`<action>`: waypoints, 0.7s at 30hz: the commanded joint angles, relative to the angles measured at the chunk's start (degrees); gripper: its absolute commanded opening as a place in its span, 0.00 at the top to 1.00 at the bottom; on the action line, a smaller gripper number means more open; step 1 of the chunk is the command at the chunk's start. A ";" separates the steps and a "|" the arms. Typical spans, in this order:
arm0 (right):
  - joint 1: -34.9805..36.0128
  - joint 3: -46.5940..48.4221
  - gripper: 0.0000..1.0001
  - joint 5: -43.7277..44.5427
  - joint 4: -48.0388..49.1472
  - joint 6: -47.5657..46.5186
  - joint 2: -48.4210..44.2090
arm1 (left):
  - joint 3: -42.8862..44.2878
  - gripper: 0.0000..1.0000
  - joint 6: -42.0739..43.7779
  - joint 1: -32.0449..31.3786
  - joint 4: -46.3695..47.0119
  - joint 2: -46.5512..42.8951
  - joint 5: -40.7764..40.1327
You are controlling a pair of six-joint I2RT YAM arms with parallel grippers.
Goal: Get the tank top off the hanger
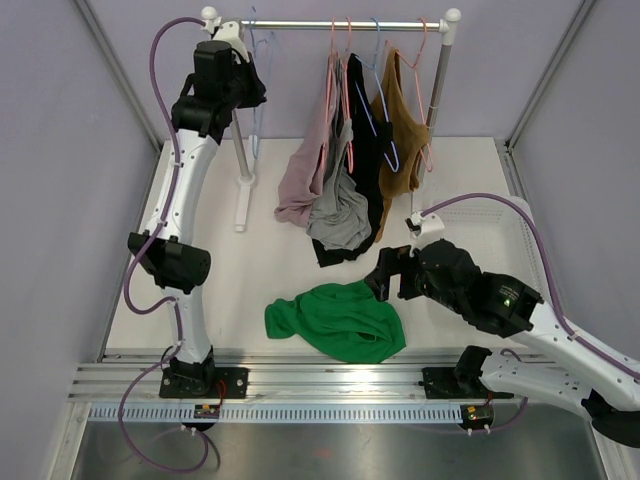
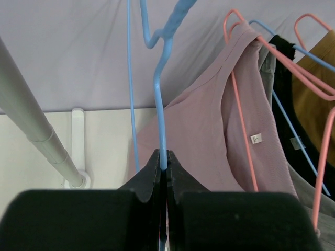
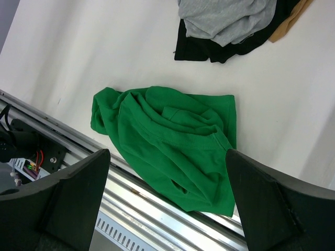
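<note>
A green tank top lies crumpled on the table near the front edge, off any hanger; it also shows in the right wrist view. My left gripper is raised by the rail's left end and shut on the wire of a bare blue hanger, with its tips pinching the wire. The hanger still hangs from the rail. My right gripper is open and empty, hovering well above the green top's right side.
A mauve top on a pink hanger, plus grey, black and brown garments, hang from the rail and trail onto the table. The rack's left post stands beside my left arm. A metal rail borders the table's front.
</note>
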 commanded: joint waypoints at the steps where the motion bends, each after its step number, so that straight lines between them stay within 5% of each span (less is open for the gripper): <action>1: 0.15 0.02 0.01 -1.94 3.15 -0.49 0.19 | 1.92 1.00 0.39 0.25 1.45 -0.54 1.69; 6: 0.15 -0.07 0.01 -5.28 4.91 -2.69 3.96 | -0.80 0.82 -0.58 0.25 0.05 -4.31 1.35; 7: 0.15 0.11 0.01 -6.07 5.09 -2.86 4.84 | -1.07 0.67 -0.49 0.25 -0.57 -5.02 1.25; 10: 0.15 0.37 0.01 -7.92 6.49 -3.83 8.89 | -2.55 0.53 -0.67 0.25 -0.93 -8.43 0.73; 13: 0.24 0.81 0.00 -10.11 8.42 -4.80 13.45 | -4.57 0.28 -1.02 0.25 -1.37 -13.17 0.55; 14: 0.15 1.08 0.00 -10.73 8.95 -5.49 16.16 | -5.11 0.02 -1.37 0.25 -1.54 -14.50 0.46; 21: 2.26 4.85 0.01 -8.54 8.43 -6.64 29.71 | -18.01 0.01 -4.18 0.16 -4.80 -30.84 -4.89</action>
